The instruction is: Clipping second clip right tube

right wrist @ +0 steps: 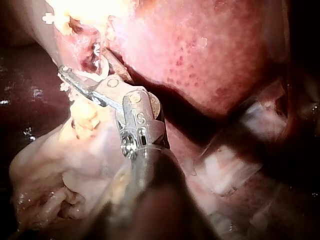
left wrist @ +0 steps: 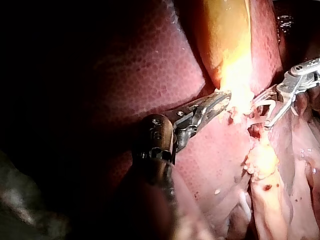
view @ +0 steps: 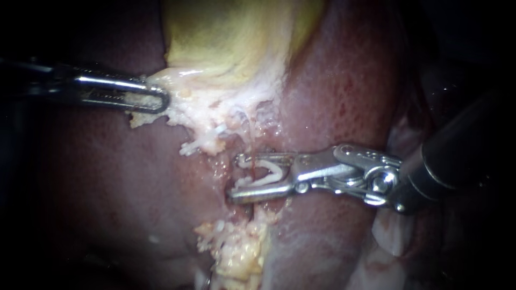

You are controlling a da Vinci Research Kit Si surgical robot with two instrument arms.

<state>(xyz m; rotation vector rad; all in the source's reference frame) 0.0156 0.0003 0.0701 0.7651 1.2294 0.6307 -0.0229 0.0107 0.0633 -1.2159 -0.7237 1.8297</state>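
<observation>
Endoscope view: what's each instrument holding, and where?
Left instrument: whitish tissue at the gallbladder's lower edge, gripped by its fringe. Right instrument: a white clip, seated between its spread jaws, touching both.

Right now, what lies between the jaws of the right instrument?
A white clip sits between the jaws of the right instrument, touching both. The clip is open, and the spot between its arms is in view.
</observation>
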